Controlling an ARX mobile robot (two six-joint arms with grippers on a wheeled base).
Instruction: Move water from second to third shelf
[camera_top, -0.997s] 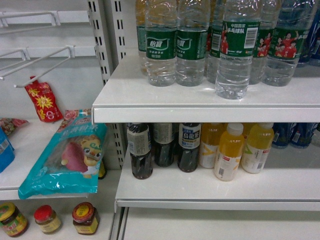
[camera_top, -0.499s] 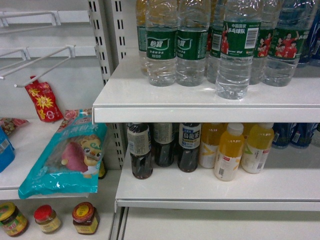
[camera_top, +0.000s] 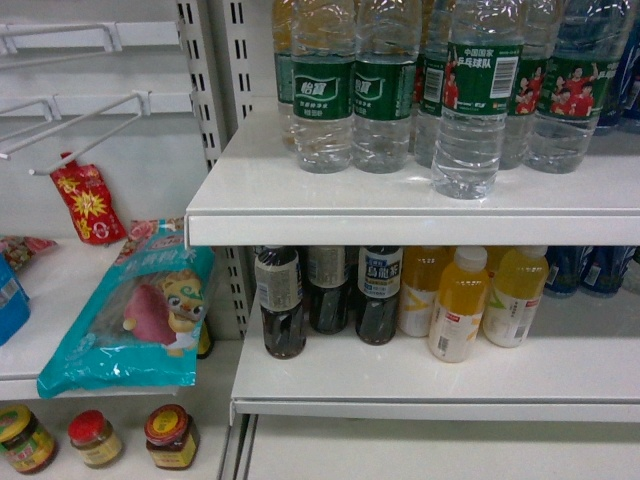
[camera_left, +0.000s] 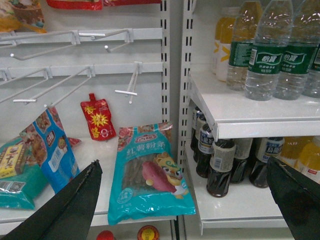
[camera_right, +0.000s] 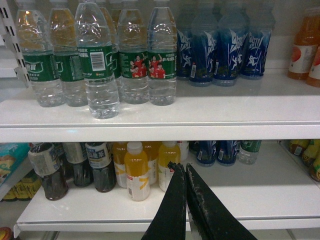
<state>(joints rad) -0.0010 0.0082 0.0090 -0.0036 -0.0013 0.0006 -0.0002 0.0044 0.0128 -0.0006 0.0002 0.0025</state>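
On my left wrist camera the left gripper (camera_left: 182, 200) has its jaws spread wide, framing a teal snack bag (camera_left: 150, 180) that lies on the lower left shelf beside a red pouch (camera_left: 97, 119). Moving right in the head view, I see the water bottle (camera_top: 474, 95) standing upright on the upper white shelf (camera_top: 300, 205), just ahead of the row of other green-labelled bottles (camera_top: 352, 85) and nearest the front edge. Below it stand dark drink bottles (camera_top: 281, 300) and yellow juice bottles (camera_top: 458, 303). On my right wrist camera the right gripper (camera_right: 184, 170) has its jaws pressed together, holding nothing, low in front of the juice shelf.
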